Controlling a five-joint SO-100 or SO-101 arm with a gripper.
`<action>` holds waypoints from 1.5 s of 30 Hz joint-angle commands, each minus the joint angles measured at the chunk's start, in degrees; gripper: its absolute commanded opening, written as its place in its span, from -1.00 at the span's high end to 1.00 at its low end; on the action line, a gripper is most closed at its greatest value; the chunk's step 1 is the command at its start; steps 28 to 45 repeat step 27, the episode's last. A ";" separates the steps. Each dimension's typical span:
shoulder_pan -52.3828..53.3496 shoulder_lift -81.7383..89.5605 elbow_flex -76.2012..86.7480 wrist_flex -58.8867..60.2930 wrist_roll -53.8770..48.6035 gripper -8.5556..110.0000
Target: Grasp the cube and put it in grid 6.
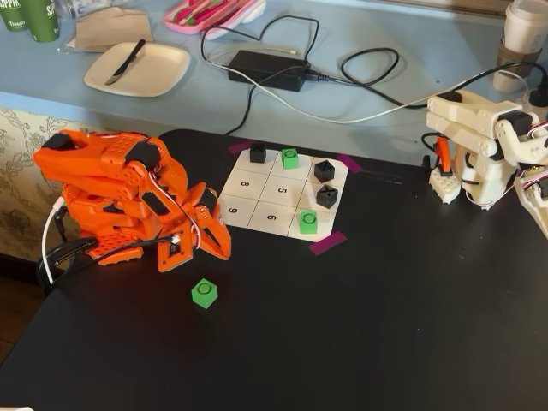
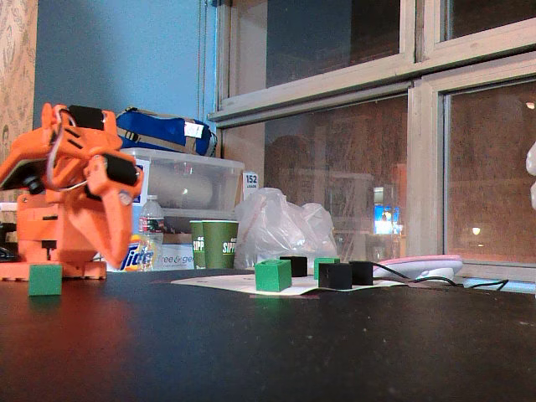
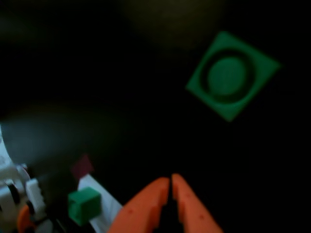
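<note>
Blurred cube (image 3: 232, 75) in wrist view

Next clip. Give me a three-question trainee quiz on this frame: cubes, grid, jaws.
1. True or false: the loose green cube lies on the bare black table, off the paper grid.
2. How many black cubes sit on the grid in a fixed view?
3. In the wrist view, how do the jaws of the gripper stand? A) wide open B) shut, empty C) shut on a cube

Key: 1 true. 2 three. 3 B.
</note>
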 commanded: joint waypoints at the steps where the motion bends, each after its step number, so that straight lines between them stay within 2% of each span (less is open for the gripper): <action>1: 1.41 0.62 1.93 0.09 1.93 0.85; 9: 6.68 0.62 1.93 -0.26 8.09 0.85; 45: 8.61 0.53 1.93 -0.26 10.02 0.85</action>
